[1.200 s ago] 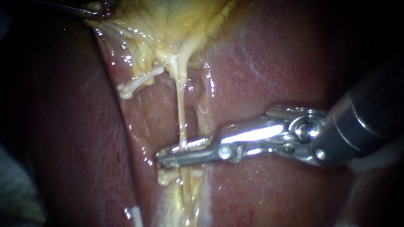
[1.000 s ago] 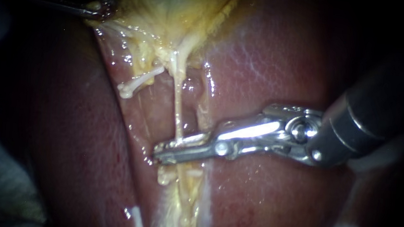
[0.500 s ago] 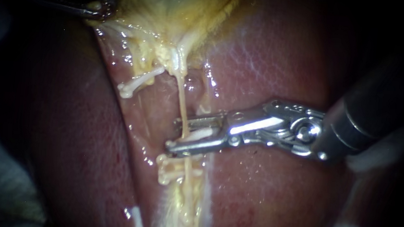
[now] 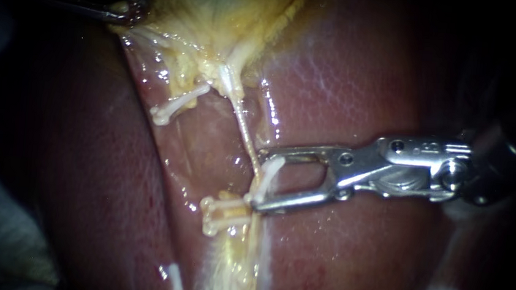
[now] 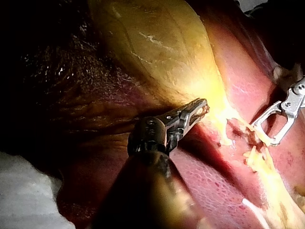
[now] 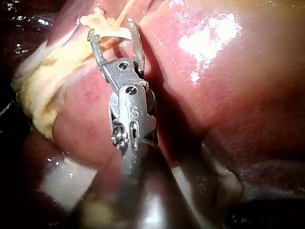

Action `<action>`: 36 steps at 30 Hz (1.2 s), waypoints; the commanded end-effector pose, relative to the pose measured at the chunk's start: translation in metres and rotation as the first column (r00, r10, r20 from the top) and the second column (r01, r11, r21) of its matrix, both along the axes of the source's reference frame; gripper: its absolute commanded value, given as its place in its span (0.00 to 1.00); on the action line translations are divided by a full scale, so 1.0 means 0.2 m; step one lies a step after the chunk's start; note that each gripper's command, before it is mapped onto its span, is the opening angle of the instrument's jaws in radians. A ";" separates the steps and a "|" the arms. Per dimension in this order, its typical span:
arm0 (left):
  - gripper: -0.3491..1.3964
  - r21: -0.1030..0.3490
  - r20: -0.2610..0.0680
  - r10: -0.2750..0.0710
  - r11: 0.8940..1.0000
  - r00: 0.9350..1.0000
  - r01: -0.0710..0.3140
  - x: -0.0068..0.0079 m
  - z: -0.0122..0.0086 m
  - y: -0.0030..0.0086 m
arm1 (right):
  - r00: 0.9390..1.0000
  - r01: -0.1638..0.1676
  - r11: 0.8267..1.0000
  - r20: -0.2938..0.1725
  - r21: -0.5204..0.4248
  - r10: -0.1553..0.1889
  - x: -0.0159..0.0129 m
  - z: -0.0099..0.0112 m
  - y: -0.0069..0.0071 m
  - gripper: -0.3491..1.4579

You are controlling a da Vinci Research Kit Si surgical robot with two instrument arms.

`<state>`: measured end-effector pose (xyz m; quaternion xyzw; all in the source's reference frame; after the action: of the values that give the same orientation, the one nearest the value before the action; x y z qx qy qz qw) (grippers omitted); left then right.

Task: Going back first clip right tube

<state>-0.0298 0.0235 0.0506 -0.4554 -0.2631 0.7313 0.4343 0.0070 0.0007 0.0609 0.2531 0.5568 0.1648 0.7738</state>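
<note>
Right instrument point(image 4: 256, 182): jaws spread wide, forming an open frame just right of the right tube point(image 4: 245, 132). A pale clip crosses the mouth at the tips. Whether the jaws press on it cannot be made out. The right wrist view shows the same spread jaws point(image 6: 113, 32) with pale material across the tips. Its shaft is lost in shadow at the edge.

The clip point(image 4: 223, 213) sits on the right tube between the open jaw tips. Contact between them cannot be judged. Below it the tube merges into pale tissue.

A second clip point(image 4: 172, 109) lies on a short stub to the left.

Left instrument point(image 4: 127, 10): jaws pinching the gallbladder point(image 4: 219, 13) edge. Its shaft is largely dark.

The liver point(image 4: 349, 78) surrounds the field.
</note>
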 end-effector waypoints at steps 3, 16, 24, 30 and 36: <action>0.00 0.000 0.000 0.000 1.000 1.000 0.000 0.000 0.000 0.000 | 0.999 0.034 0.998 0.033 -0.048 -0.033 -0.004 -0.002 0.001 0.47; 0.00 0.000 0.000 0.000 1.000 1.000 0.000 0.000 0.001 0.000 | 0.997 0.048 0.991 0.066 -0.127 -0.040 -0.011 -0.013 0.004 0.47; 0.00 -0.001 -0.001 -0.001 1.000 1.000 0.001 -0.001 0.001 0.000 | 0.997 0.032 0.999 0.073 0.001 -0.032 0.010 -0.002 0.004 0.47; 0.00 -0.001 -0.001 -0.001 1.000 1.000 0.001 -0.001 0.001 0.000 | 0.996 0.089 0.986 0.003 0.141 -0.090 0.031 0.010 -0.006 0.47; 0.00 -0.001 -0.001 -0.001 1.000 1.000 0.001 -0.001 0.001 0.000 | 0.994 0.094 0.973 -0.071 0.211 -0.080 0.043 0.015 -0.011 0.47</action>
<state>-0.0299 0.0236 0.0508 -0.4555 -0.2627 0.7313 0.4344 0.0157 -0.0017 0.0641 0.3654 0.5487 0.1823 0.7295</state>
